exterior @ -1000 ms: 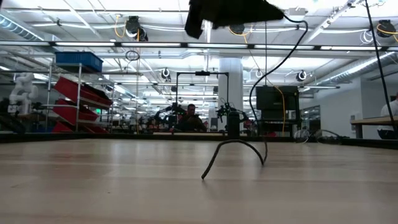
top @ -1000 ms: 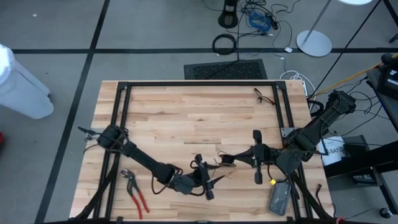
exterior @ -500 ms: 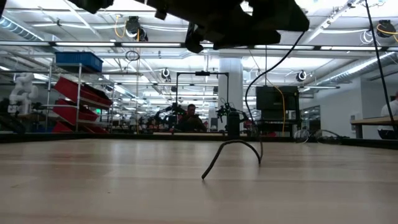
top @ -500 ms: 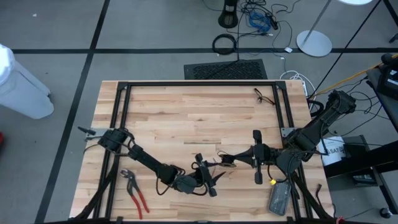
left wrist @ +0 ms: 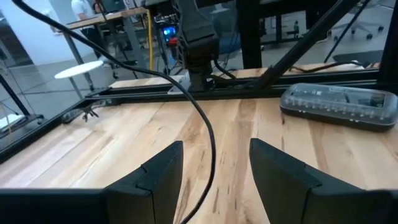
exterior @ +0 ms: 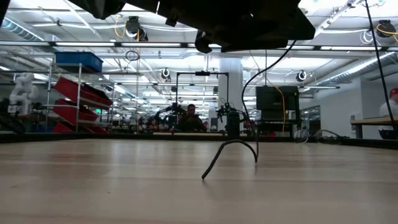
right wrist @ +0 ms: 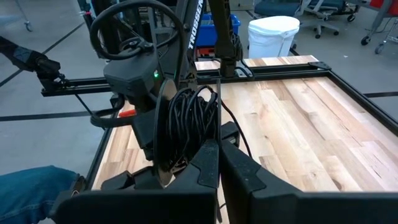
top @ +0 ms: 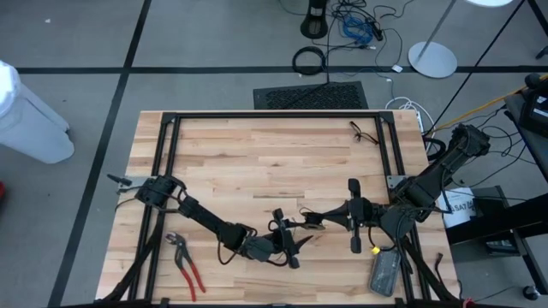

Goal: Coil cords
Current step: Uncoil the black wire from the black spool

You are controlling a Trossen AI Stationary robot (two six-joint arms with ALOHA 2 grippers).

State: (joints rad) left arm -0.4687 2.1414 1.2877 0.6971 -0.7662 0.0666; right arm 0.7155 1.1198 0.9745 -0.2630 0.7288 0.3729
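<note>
My right tool (right wrist: 217,163) is clenched on the coiled cord (right wrist: 186,121) to keep loops together; my left tool (left wrist: 214,165), released, straddles the loose tail above the tabletop (top: 257,162).

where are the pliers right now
In the high view the red-handled pliers lie on the table's near left part, beside the left arm and well left of the left gripper.

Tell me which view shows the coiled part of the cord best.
Right wrist view: the coiled cord fills the middle, loops distinct, above the shut right gripper. The high view shows only a small dark clump. The low view and left wrist view show loose cord strands, no coil.
</note>
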